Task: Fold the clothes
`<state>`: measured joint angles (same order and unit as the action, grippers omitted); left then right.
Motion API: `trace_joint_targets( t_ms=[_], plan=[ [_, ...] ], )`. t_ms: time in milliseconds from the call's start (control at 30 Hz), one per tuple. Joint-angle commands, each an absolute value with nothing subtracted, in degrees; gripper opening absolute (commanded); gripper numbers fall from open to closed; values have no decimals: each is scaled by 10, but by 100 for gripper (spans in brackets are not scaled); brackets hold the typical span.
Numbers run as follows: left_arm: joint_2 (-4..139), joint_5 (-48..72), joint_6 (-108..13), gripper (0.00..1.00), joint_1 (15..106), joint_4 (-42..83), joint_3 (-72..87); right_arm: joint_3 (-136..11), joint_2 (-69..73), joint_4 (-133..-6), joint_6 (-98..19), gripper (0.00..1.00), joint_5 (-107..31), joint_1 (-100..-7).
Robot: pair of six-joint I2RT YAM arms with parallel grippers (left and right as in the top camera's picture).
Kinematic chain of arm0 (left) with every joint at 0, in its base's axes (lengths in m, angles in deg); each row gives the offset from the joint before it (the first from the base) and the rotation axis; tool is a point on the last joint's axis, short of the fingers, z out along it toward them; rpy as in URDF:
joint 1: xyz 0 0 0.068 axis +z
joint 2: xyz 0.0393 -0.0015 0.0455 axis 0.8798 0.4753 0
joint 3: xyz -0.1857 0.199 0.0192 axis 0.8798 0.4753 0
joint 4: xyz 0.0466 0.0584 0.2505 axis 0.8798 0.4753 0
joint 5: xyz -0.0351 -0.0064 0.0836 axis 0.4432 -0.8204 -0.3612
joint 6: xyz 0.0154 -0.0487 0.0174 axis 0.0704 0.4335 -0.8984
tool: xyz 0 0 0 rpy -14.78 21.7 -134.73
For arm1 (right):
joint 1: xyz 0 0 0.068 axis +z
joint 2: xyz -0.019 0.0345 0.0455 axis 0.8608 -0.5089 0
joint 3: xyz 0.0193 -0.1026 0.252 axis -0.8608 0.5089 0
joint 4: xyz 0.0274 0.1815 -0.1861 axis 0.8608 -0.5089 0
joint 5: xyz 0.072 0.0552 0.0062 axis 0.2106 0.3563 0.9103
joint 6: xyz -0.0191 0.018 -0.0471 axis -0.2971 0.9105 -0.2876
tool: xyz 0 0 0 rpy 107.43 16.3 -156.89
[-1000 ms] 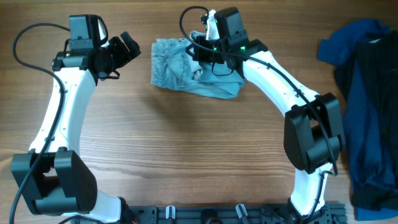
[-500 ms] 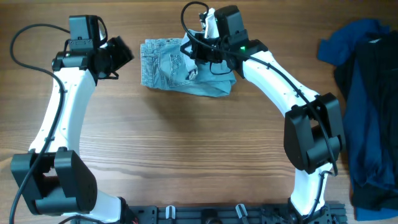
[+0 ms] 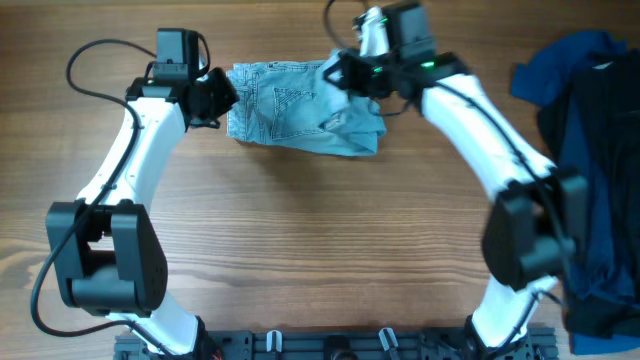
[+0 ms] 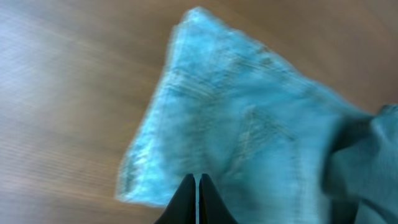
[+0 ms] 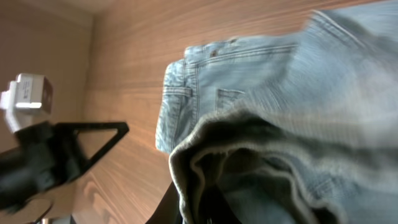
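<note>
The clothes, light blue faded jeans (image 3: 290, 115), lie bunched at the back middle of the wooden table. My right gripper (image 3: 345, 78) is shut on a lifted fold at their right end. In the right wrist view that fold (image 5: 249, 143) drapes over my right gripper (image 5: 198, 210), and the waistband (image 5: 186, 93) lies flat beyond it. My left gripper (image 3: 222, 100) sits at the jeans' left edge. In the blurred left wrist view my left gripper (image 4: 197, 182) is shut, its tips over the denim (image 4: 249, 118) near the lower left corner, and no cloth shows between them.
A dark blue garment (image 3: 560, 70) and a black garment (image 3: 612, 200) are heaped along the table's right edge. A black rail (image 3: 330, 345) runs along the front edge between the two arm bases.
My left arm has swung right to the jeans' left edge and its gripper has gone from open to shut. My right gripper has moved right, still holding the fold.
</note>
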<state>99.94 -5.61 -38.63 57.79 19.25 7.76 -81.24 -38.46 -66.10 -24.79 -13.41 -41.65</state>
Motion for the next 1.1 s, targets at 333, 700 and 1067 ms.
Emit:
trace_joint_targets(
  t_ms=[333, 700, 1067],
  plan=[
    [1022, 63, -304, 4, 431, 39, 80, -824, -309, -786, -343, 4, -136, -524],
    [1110, 46, -212, 4, 383, -77, 80, -824, -249, -844, -402, 4, -145, -603],
    [1129, 78, -128, 4, 373, -114, 80, -824, -241, -875, -433, 4, -145, -659]
  ],
)
